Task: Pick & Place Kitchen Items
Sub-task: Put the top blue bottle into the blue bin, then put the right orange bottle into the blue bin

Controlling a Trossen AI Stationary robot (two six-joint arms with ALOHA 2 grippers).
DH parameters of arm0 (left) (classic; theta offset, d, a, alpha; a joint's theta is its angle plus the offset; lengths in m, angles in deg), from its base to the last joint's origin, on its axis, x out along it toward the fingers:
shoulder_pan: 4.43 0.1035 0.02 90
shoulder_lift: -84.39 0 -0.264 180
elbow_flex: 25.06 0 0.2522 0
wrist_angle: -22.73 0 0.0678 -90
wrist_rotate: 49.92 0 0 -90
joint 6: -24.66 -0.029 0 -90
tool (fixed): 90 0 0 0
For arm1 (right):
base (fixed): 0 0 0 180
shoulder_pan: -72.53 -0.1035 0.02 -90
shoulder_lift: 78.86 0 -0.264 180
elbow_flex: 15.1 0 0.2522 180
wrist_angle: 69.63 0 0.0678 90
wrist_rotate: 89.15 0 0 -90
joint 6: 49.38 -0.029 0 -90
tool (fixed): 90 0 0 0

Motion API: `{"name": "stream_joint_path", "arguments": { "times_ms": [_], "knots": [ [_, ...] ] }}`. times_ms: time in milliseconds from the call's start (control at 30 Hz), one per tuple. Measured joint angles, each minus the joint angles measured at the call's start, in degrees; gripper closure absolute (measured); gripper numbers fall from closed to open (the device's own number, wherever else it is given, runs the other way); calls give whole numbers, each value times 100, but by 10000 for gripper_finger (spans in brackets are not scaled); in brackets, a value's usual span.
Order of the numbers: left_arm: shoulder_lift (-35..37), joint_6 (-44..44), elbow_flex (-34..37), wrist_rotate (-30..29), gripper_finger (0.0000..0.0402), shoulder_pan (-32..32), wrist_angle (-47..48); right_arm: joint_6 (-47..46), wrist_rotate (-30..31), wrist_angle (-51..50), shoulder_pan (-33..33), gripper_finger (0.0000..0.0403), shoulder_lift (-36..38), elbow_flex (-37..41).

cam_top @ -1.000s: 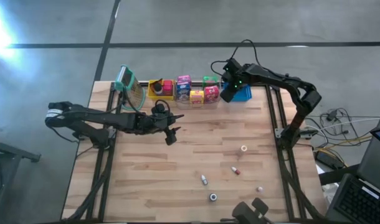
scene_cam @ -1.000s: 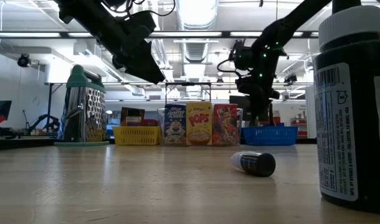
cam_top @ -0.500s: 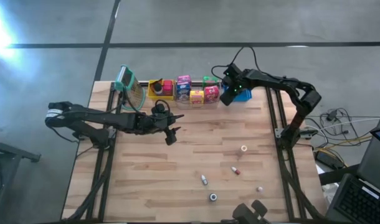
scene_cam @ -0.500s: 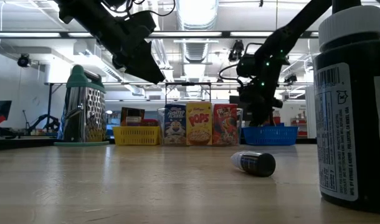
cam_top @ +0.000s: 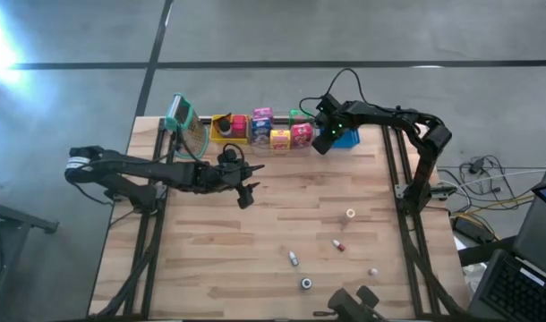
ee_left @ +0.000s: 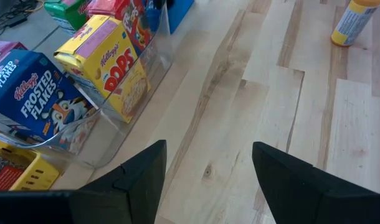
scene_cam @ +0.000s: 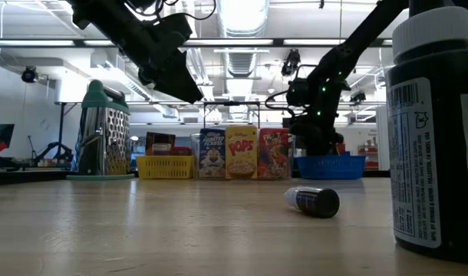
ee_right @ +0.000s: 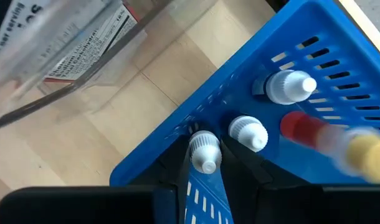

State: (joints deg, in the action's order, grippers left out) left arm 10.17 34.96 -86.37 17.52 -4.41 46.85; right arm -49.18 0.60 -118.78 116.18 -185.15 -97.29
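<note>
My right gripper points steeply down over the near left corner of the blue bin, shut on a small white-capped bottle. Two more white-capped bottles and a red-and-yellow item lie inside the bin. Cereal boxes stand upright in the clear bin beside it. Several small bottles lie loose on the table's near right part. My left gripper hangs open above the wood, left of centre, with nothing between its fingers. My right gripper pinches the small bottle by its white-capped end between its two fingers, coming from above and pointing steeply down. The bottle's body is hidden by the fingers. I cannot tell whether the bottle touches the blue bin's wall.
A yellow bin and a metal grater stand at the far left of the row. In the low view a dark bottle lies on its side and a large dark bottle stands close by at the right.
My right gripper has come down toward the blue bin and a little toward the table's left, still shut on the small bottle.
</note>
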Motion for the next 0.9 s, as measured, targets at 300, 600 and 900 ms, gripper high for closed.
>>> {"name": "stream_joint_path", "arguments": {
  "times_ms": [300,600,900],
  "knots": [
    [0,0,1,0,158,1,-1,-1,153,-84,0,302,147,20],
    [1,0,1,0,158,-1,0,38,171,-124,0,268,204,24],
    [1,0,1,0,158,1,-1,281,170,-792,-117,243,981,-240]
  ]
}}
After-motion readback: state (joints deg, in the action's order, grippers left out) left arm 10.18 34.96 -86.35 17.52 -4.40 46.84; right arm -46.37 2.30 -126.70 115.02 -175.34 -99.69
